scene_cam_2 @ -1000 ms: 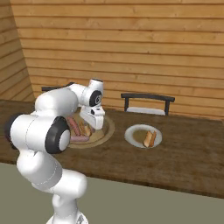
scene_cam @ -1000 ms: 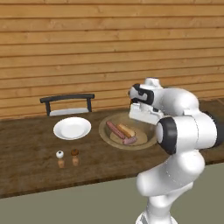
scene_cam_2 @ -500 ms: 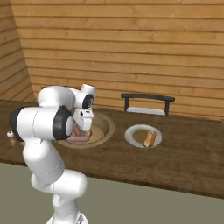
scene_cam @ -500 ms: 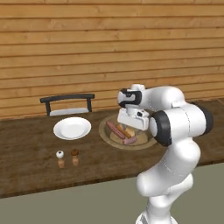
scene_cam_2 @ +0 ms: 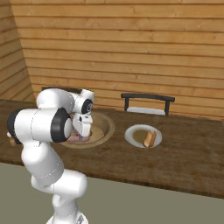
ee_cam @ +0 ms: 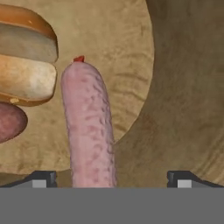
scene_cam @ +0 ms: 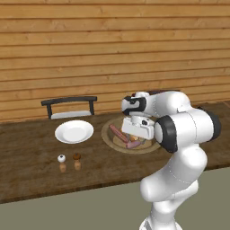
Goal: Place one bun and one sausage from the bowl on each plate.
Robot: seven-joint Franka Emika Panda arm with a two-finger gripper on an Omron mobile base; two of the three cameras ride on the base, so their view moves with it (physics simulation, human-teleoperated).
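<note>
Your gripper (ee_cam: 109,179) hung low over the wooden bowl (scene_cam: 109,127) with its fingers (ee_cam: 41,178) spread wide and holding nothing; in the hand view the long pink sausage (ee_cam: 89,127) lay on the bowl's floor, running up between the two tips and nearer the left-hand one. Beside it in that view lay a split tan bun (ee_cam: 26,59) and, below the bun, the darker sausage (ee_cam: 11,120). You had one white plate (scene_cam: 74,131) bare near two small shakers (scene_cam: 62,162), while the other plate (scene_cam_2: 136,134), seen from the right base camera, carried a bun (scene_cam_2: 149,138).
</note>
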